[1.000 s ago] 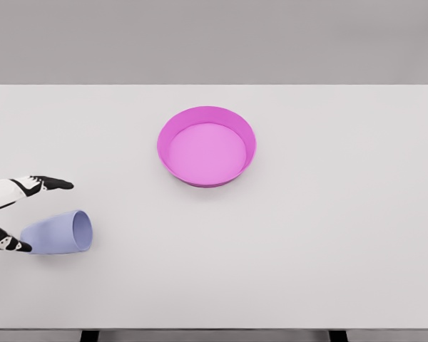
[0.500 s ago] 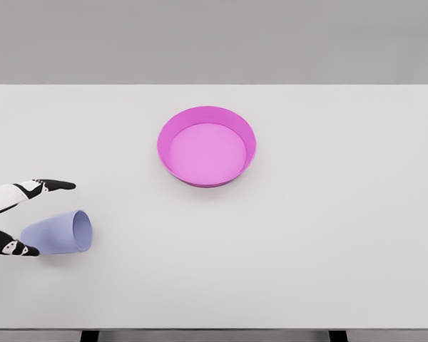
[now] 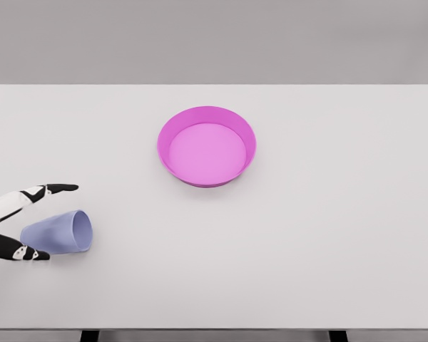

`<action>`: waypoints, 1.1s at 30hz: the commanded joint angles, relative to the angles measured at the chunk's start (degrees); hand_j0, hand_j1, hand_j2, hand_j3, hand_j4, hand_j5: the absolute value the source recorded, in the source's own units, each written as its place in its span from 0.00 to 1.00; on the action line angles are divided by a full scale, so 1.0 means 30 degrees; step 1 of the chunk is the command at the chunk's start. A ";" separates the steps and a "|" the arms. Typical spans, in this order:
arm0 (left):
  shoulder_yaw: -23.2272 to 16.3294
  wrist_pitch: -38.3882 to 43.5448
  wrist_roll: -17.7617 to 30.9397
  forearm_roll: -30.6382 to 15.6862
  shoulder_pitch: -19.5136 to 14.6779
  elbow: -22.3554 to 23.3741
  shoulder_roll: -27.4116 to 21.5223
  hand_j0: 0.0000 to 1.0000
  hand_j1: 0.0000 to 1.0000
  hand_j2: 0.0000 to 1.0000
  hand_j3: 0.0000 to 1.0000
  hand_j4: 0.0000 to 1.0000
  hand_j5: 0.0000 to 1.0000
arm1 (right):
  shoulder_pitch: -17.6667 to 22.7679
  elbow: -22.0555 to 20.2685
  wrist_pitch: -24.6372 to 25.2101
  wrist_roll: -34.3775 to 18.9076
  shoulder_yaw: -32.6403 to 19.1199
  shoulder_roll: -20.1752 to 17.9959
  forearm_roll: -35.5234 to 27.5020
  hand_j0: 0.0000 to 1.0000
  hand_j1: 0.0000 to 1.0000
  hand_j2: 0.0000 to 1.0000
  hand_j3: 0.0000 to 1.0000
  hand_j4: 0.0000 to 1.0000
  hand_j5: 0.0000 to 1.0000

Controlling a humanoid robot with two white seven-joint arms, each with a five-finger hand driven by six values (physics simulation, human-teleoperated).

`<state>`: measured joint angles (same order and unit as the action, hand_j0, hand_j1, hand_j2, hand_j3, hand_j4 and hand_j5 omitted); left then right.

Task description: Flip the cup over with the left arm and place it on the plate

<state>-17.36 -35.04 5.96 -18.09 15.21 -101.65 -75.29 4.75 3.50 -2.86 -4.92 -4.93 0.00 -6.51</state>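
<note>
Left hand point(image 3: 18, 221) fingers spread apart around lavender cup point(image 3: 57, 232) lying sideways; pink plate point(image 3: 207, 146) well apart, white table point(image 3: 328, 242)

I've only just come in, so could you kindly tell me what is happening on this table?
The robot's left hand is reaching around a lavender cup lying on its side near the table's left edge, its mouth facing right. The fingers are spread on either side of it, not closed. The pink plate sits empty farther back, near the middle. The right arm is out of view.
</note>
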 commanded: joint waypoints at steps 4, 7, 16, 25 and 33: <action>0.0016 0.0012 -0.0491 -0.0886 0.0088 -0.0071 0.0137 1.00 1.00 1.00 1.00 1.00 1.00 | 0.0000 0.0004 -0.0013 -0.0001 0.0002 0.0000 0.0003 1.00 1.00 1.00 1.00 1.00 1.00; -0.0014 0.0012 -0.0462 -0.2438 0.0527 -0.0101 0.0166 1.00 1.00 1.00 1.00 1.00 1.00 | 0.0000 0.0004 -0.0014 -0.0001 0.0002 0.0000 0.0003 1.00 1.00 1.00 1.00 1.00 1.00; -0.0014 0.0012 -0.0287 -0.2234 0.1289 -0.0100 0.0576 1.00 1.00 1.00 1.00 1.00 1.00 | 0.0000 0.0004 -0.0014 -0.0001 0.0002 0.0000 0.0003 1.00 1.00 1.00 1.00 1.00 1.00; 0.0074 0.0012 -0.0433 -0.1618 0.1318 -0.0511 0.1396 1.00 1.00 1.00 1.00 1.00 1.00 | 0.0000 0.0004 -0.0013 -0.0001 0.0002 0.0000 0.0003 1.00 1.00 1.00 1.00 1.00 1.00; 0.0162 0.0012 -0.0433 -0.1267 0.1318 -0.0511 0.1514 1.00 1.00 1.00 1.00 1.00 1.00 | 0.0000 0.0004 0.0015 -0.0001 0.0002 0.0000 0.0003 1.00 1.00 1.00 1.00 1.00 1.00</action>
<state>-17.00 -35.02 4.67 -21.80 19.16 -103.14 -70.69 4.75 3.50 -2.87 -4.92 -4.93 0.00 -6.51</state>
